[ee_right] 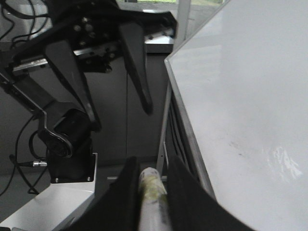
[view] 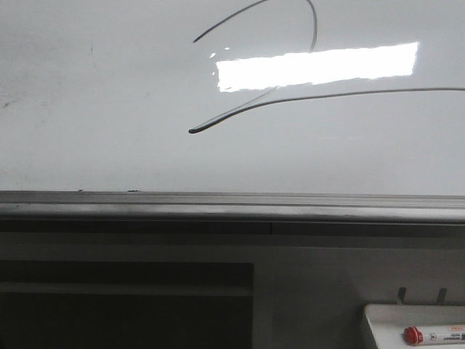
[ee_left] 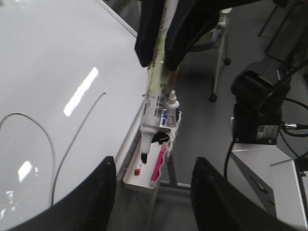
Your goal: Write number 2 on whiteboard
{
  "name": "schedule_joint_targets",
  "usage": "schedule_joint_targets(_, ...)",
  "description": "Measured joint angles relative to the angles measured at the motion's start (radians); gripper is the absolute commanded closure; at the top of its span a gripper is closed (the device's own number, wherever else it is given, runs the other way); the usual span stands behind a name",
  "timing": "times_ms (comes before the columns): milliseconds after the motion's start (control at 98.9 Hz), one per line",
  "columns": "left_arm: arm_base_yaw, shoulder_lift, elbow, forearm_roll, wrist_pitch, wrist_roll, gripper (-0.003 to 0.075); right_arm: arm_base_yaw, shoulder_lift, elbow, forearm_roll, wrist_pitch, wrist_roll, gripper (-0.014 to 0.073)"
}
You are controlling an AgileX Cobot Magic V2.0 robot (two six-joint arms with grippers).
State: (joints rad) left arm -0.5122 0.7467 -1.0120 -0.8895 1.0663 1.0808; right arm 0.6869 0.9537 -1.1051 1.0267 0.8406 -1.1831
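The whiteboard (view: 109, 109) fills the front view above its grey bottom rail (view: 218, 207). The number 2 (view: 197, 130) is on it: a thin dark arc and a long sweeping base stroke with a blunt end. Its line also shows in the left wrist view (ee_left: 77, 130). No gripper shows in the front view. My right gripper (ee_right: 150, 168) is shut on a white marker (ee_right: 151, 192). In the left wrist view it (ee_left: 156, 62) holds the marker (ee_left: 154, 106) tip-down, off the board, over a small white tray (ee_left: 139, 185). My left gripper (ee_left: 154, 166) is open and empty, away from the board.
The tray (view: 385, 320) hangs below the rail at the right and holds a red-capped marker (view: 436, 335), a pink stick (ee_left: 159, 166) and a small bottle (ee_left: 172, 101). The left gripper (ee_right: 122, 118) and its arm base (ee_right: 67, 139) show in the right wrist view.
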Motion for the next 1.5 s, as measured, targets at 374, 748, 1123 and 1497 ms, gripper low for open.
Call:
schedule_joint_targets(374,-0.020,0.117,0.000,-0.003,0.021,0.002,0.0422,0.227,0.133,-0.009,-0.005,-0.169,-0.045,0.0664)
schedule_joint_targets(748,-0.023,0.152,-0.002,-0.004,0.050,0.017,0.0741,0.235,0.140,-0.017,-0.025,-0.205,-0.056,0.0664)
schedule_joint_targets(1123,-0.024,0.152,-0.002,0.001,0.008,-0.044,0.0741,0.227,0.132,-0.017,-0.019,-0.246,-0.051,0.0131)
schedule_joint_targets(1497,0.056,0.186,0.162,0.127,-0.606,-0.453,0.0741,0.139,-0.082,-0.020,0.010,-0.410,0.005,0.0617)
